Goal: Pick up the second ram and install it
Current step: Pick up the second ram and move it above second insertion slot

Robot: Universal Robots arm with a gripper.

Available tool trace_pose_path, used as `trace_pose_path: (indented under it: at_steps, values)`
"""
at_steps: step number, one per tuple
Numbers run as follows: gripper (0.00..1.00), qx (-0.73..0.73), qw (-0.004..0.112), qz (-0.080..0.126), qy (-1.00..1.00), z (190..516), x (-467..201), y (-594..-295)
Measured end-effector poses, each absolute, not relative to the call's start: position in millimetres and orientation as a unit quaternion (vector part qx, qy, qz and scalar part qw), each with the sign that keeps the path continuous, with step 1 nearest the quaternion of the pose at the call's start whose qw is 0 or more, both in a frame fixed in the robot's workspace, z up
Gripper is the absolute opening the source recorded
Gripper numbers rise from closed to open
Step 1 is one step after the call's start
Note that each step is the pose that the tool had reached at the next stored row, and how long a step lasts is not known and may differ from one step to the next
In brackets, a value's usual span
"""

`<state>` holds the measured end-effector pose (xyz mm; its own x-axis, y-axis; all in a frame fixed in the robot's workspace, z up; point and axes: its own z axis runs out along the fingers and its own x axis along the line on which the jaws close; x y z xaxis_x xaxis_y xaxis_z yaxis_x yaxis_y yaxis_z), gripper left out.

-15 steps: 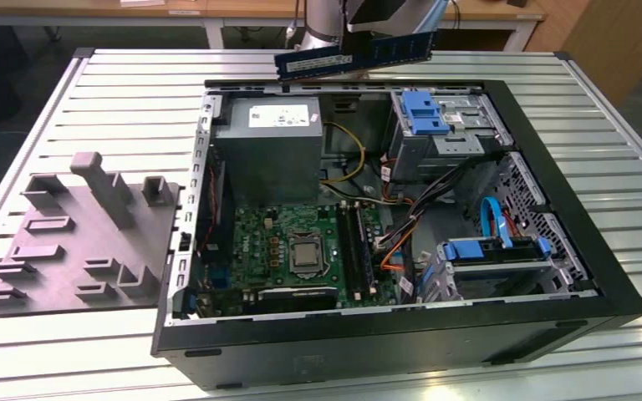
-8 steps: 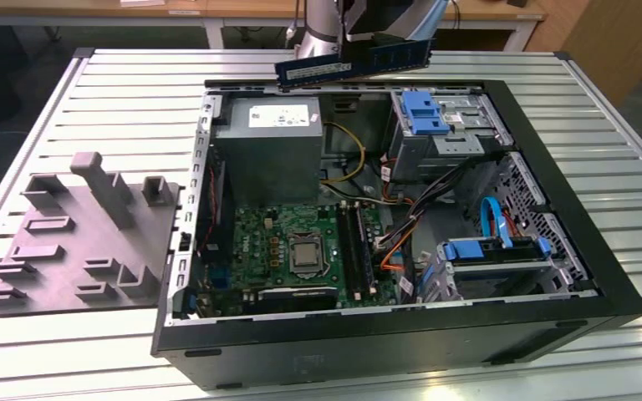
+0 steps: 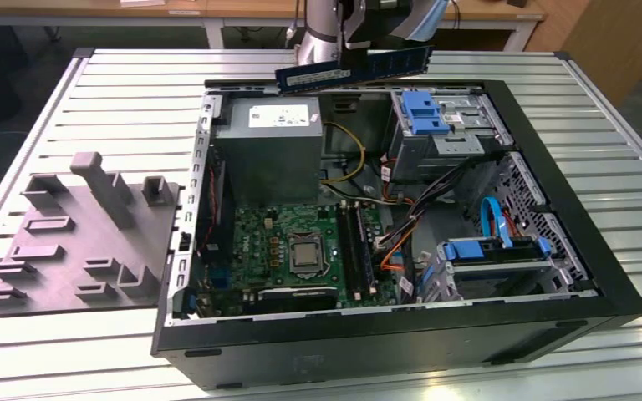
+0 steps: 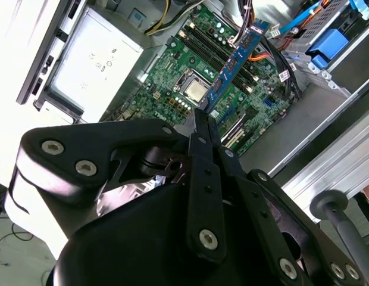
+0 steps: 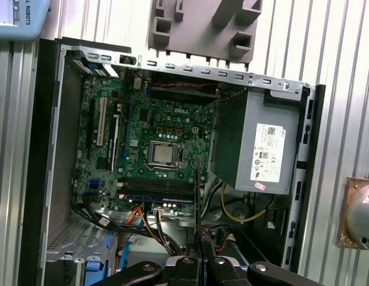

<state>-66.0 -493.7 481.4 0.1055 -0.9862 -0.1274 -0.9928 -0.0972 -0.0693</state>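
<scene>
The second ram (image 3: pixel 353 69), a thin dark-blue stick with white labels, hangs in the air over the far rim of the open computer case (image 3: pixel 544 209). My gripper (image 3: pixel 363 50) is shut on its upper edge near the middle. In the second wrist view the ram (image 4: pixel 235 62) sticks out from the gripper (image 4: pixel 202 122) over the green motherboard (image 4: pixel 190 71). The first wrist view shows the ram (image 5: pixel 197 196) edge-on, held by the gripper (image 5: pixel 199 241). The long black memory slots (image 3: pixel 354 238) lie beside the processor (image 3: pixel 298 255), well below the ram.
A grey power supply (image 3: pixel 267 146) fills the case's far corner on the exterior view's left. Blue drive brackets (image 3: pixel 424 113) and loose cables (image 3: pixel 410 225) sit on the exterior view's right. A grey moulded fixture (image 3: pixel 76 242) lies on the slatted table (image 3: pixel 634 251) beside the case.
</scene>
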Motion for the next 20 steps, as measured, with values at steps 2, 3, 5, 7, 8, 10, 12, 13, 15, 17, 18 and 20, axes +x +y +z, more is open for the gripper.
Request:
trace_pose_path:
  at_steps: [2, 3, 5, 7, 8, 10, 12, 13, 15, 17, 18, 20]
  values:
    - [0.11, -0.74, 0.069, 0.024, 0.668, 479.8, -66.0, -493.7]
    - [0.11, -0.74, 0.069, 0.024, 0.668, 479.0, -66.0, -493.7]
    - [0.11, -0.74, 0.069, 0.024, 0.668, 477.4, -66.0, -493.7]
    - [0.11, -0.74, 0.069, 0.024, 0.668, 475.7, -66.0, -493.7]
    - [0.11, -0.74, 0.069, 0.024, 0.668, 474.9, -66.0, -493.7]
    - [0.11, -0.74, 0.069, 0.024, 0.668, 473.1, -66.0, -493.7]
    - [0.11, -0.74, 0.069, 0.024, 0.668, 471.4, -66.0, -493.6]
    - [0.11, -0.74, 0.068, 0.024, 0.668, 470.5, -66.0, -493.7]
    - [0.11, -0.74, 0.068, 0.024, 0.668, 468.8, -66.0, -493.7]
    - [0.11, -0.74, 0.069, 0.024, 0.668, 467.0, -66.0, -493.7]
    - [0.11, -0.74, 0.068, 0.024, 0.668, 466.1, -66.0, -493.8]
    - [0.11, -0.74, 0.068, 0.024, 0.668, 464.2, -66.0, -493.8]
